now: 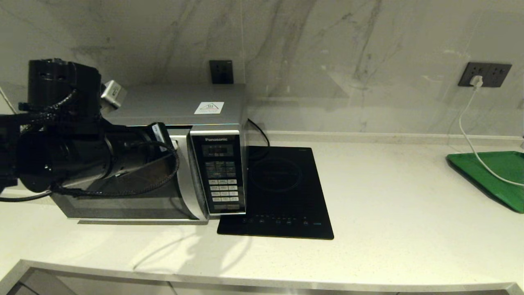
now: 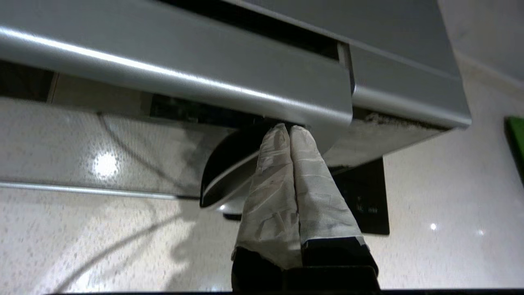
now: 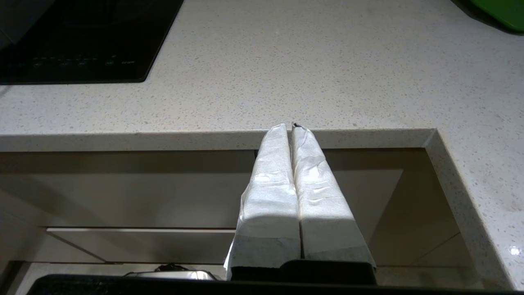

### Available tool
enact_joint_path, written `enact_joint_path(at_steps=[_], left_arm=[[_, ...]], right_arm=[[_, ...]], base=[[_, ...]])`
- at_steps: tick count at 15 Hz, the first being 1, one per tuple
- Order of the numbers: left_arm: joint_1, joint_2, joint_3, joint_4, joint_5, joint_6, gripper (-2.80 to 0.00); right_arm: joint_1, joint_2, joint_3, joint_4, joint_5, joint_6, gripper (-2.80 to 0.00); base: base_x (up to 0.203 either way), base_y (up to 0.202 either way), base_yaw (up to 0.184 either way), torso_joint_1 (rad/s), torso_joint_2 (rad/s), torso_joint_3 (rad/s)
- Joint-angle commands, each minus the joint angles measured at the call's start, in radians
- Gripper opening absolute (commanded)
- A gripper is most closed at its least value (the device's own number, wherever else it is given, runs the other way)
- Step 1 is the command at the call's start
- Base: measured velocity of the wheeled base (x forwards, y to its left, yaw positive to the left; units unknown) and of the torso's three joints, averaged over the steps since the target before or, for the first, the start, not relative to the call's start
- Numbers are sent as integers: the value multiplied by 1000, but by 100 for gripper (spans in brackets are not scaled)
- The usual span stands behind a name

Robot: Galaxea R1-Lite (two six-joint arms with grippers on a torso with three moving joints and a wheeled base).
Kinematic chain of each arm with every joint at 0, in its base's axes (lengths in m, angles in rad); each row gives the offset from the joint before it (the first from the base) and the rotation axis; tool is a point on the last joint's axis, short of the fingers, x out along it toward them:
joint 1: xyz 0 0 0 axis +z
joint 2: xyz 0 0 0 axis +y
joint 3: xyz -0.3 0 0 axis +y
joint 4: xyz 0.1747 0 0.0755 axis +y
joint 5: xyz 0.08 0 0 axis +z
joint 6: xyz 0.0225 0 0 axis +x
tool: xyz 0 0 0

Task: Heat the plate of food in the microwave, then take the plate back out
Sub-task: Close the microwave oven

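Left end effector [image 2: 290, 130] at microwave [image 1: 172, 135] door handle, door looks slightly ajar; plate of food not visible.

Fingers pressed together, tips touching the underside of the silver door handle, gripping nothing. Right end effector [image 3: 291, 128] also pressed together and empty, parked just off the tabletop [image 1: 389, 205] front edge. Plate isn't on the tabletop, probably inside the microwave, so opening the door further and taking it out likely remain.
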Motion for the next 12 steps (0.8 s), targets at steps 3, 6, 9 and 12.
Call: enact_joint_path(at_steps=[3,6,9,12], left_arm=[[0,45,61,-148,38,29,-280],[0,32,65,-145,37,28,-280],[-1,-38,89,-55,27,27,-280],[-2,-139,141,117,-65,27,-280]], right_arm=[[0,2,-1,2,0,1,-280],[0,2,1,2,0,1,-280],[0,2,1,2,0,1,-280],[0,2,1,2,0,1,-280]], base=[[0,0,0,0,0,0],[0,0,0,0,0,0],[0,0,0,0,0,0],[0,0,0,0,0,0]])
